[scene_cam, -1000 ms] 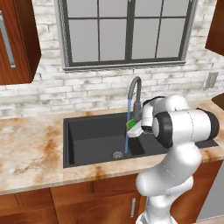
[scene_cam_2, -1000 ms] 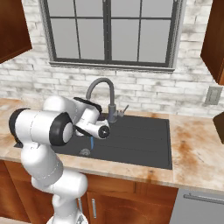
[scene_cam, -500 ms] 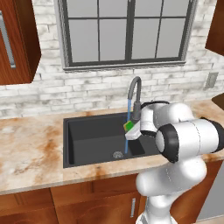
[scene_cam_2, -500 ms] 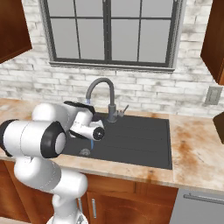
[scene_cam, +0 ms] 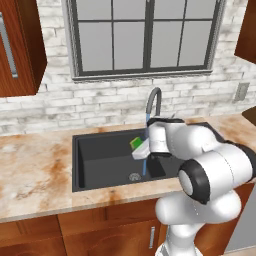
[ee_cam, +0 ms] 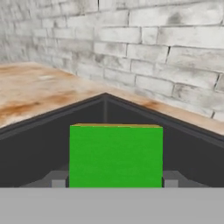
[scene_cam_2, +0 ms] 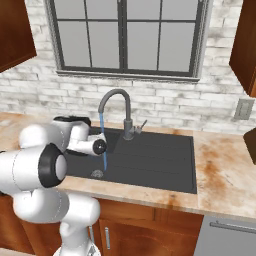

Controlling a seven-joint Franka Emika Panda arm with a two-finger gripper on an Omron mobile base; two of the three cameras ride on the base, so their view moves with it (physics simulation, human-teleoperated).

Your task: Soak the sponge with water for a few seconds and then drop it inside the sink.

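Now, left to right: counter [scene_cam: 35, 170], then sink [scene_cam: 100, 160] with its drain [scene_cam: 134, 176]. Sponge [scene_cam: 136, 143] is held above the basin, just left of the water [scene_cam: 145, 162] falling from the faucet [scene_cam: 152, 100]. 2 fingers [ee_cam: 58, 180] pinch the sponge from both sides.

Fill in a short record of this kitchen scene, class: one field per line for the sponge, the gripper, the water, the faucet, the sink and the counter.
sponge: sponge, green, held above the basin, left of the stream
gripper: gripper, jaws closed on the sponge
water: water runs in a thin blue stream from the spout down beside the drain
faucet: faucet, curved grey, at the back of the basin
sink: sink, dark basin with a round drain
counter: counter, mottled tan stone around the sink
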